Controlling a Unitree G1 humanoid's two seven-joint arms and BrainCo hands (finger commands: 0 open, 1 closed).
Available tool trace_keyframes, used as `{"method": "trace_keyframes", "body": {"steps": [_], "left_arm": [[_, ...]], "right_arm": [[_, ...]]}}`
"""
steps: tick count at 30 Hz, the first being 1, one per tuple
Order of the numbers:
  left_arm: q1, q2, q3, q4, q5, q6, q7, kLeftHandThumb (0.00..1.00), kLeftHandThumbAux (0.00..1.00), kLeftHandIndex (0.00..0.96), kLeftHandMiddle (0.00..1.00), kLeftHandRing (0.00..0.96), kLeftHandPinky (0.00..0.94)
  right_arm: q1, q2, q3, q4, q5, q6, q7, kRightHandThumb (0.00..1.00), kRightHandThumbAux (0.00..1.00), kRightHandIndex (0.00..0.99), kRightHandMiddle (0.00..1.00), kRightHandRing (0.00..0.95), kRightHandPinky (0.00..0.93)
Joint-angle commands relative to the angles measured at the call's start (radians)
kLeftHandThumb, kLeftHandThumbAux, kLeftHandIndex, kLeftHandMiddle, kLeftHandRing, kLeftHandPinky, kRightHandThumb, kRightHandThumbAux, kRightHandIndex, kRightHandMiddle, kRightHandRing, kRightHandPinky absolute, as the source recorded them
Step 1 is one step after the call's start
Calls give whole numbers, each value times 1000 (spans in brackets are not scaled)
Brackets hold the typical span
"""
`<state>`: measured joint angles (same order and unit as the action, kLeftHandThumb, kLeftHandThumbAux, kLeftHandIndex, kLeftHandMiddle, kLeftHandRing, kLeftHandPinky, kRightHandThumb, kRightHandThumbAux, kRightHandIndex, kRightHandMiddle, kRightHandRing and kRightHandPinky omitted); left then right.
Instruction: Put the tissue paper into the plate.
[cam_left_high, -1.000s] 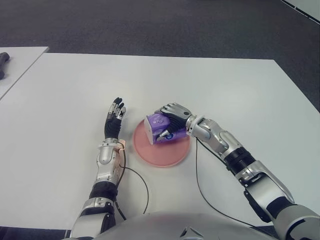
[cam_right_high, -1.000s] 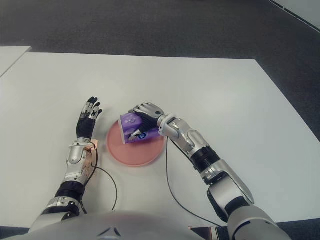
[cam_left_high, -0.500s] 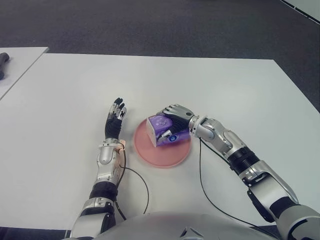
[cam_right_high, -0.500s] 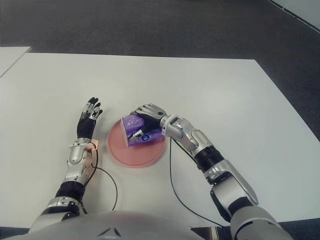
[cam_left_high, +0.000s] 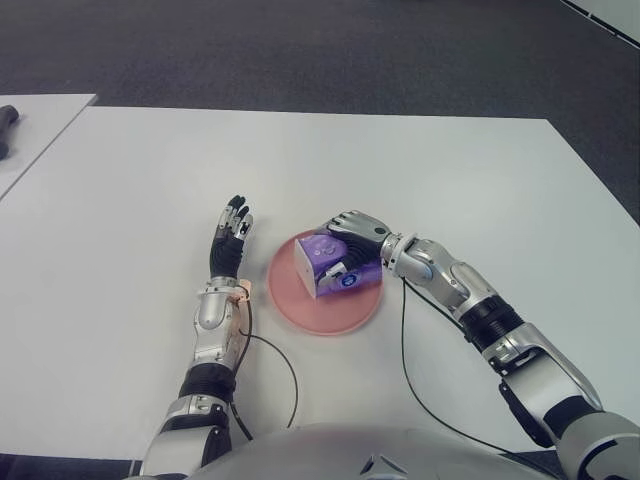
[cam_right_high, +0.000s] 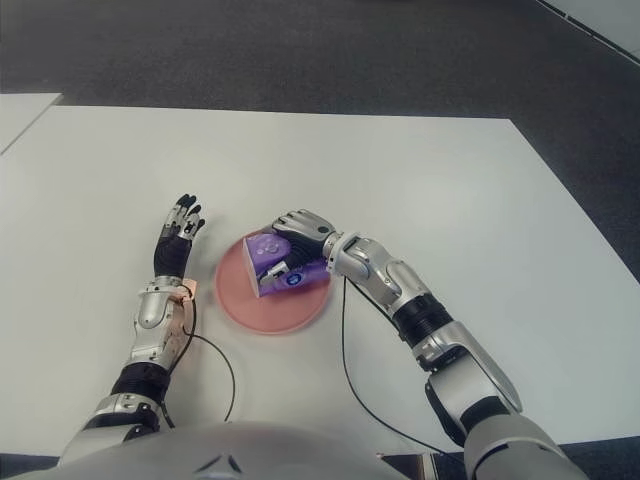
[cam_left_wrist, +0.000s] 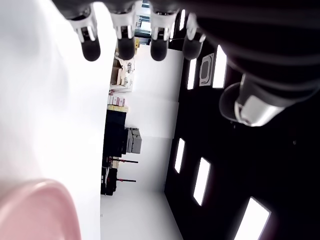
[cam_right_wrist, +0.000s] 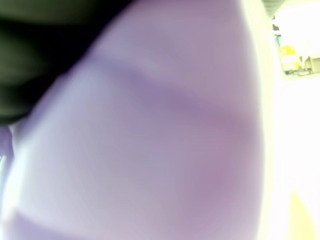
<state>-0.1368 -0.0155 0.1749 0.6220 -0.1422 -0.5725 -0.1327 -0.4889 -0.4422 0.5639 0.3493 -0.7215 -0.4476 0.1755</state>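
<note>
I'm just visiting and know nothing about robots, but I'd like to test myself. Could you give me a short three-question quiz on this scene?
1. True or false: the right hand is gripping the purple tissue pack.
2. The tissue pack is over which object? A) a blue bowl B) the pink plate C) a wooden tray
3. Fill in: the left hand, fingers spread, shows to the ____ of the plate on the white table.

Key: 1 true; 2 B; 3 left.
</note>
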Motion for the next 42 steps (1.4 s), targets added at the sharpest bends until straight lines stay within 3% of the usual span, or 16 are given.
{"method": "trace_keyframes", "body": {"steps": [1,9,14,20,30,42], "left_arm": [[12,-5,-7,0,5,-2,6,4,436,0,0,0,0],[13,-7,-8,-7,9,7,13,0,435,0,0,0,0],[14,-8,-8,-8,5,6,7,0,438,0,0,0,0],[11,-8,-8,-5,8,6,10,0,442,0,0,0,0],[7,-6,-9,-6,7,14,6,0,440,0,0,0,0],[5,-3,-10,-8,13,19,12,0,437,0,0,0,0]], "right_arm": [[73,-13,6,7,-37,17,-28,109,215,0,0,0,0],[109,0,-21,-20,-80,23,-174,145,158,0,0,0,0],[114,11,-25,-5,-113,4,-285,164,171,0,0,0,0],[119,22,-33,1,-110,-7,-343,173,190,0,0,0,0],[126,47,-53,25,-68,-42,-394,160,224,0,0,0,0],[120,46,-61,26,-49,-64,-381,134,252,0,0,0,0]]}}
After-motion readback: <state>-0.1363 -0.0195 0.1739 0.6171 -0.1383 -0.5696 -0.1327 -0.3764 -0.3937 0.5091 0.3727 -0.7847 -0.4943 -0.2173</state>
